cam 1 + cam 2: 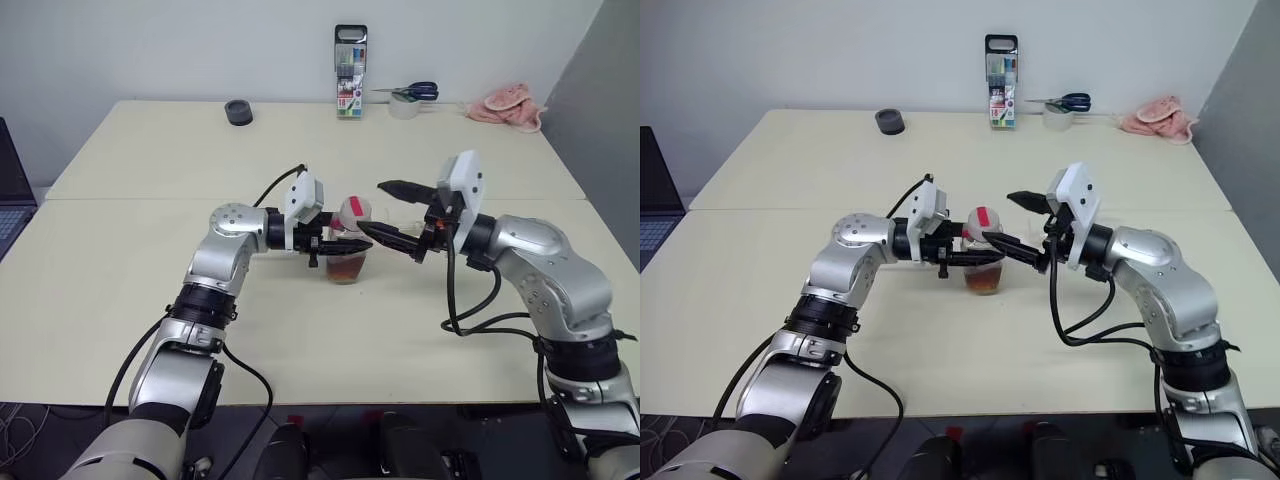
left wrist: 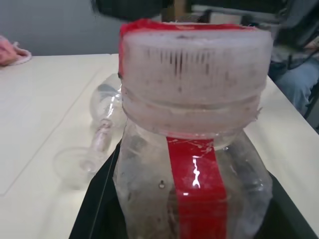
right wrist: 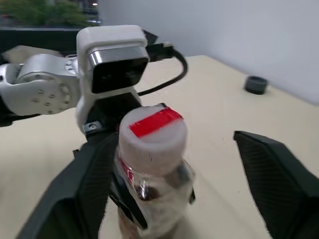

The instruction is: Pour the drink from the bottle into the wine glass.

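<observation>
Nearest the head camera, both arms converge over the near half of the cream table (image 1: pixel 120 300). Left gripper (image 1: pixel 322 243) reaches in from the left and is clamped on the bottle (image 1: pixel 349 255), its two black fingers pressed against the body below the neck. That bottle stands upright, long axis vertical, with the reddish-brown drink (image 1: pixel 346 270) settled in its lower part and its red-and-white cap (image 3: pixel 152 130) on top, not yet removed.

Right gripper (image 1: pixel 390 212) comes in from the right, roughly level, with its fingers spread wide apart. In the right wrist view one finger lies close beside the cap and the other stands well clear on the far side; neither finger touches it. The cap therefore sits between the spread fingers, offset toward one of them.

Wine glass (image 2: pixel 99 134) lies on its side on the table beyond the bottle, as the left wrist view shows: bowl, thin stem and round foot run flat along the surface.

Judgement: the step in hand is cap removal, and the right gripper is the one positioned for it. Closing calls for the cap to be centred between the fingers, with the vertical axis held steady by the left grip. The glass must be stood upright before any pouring.
</observation>
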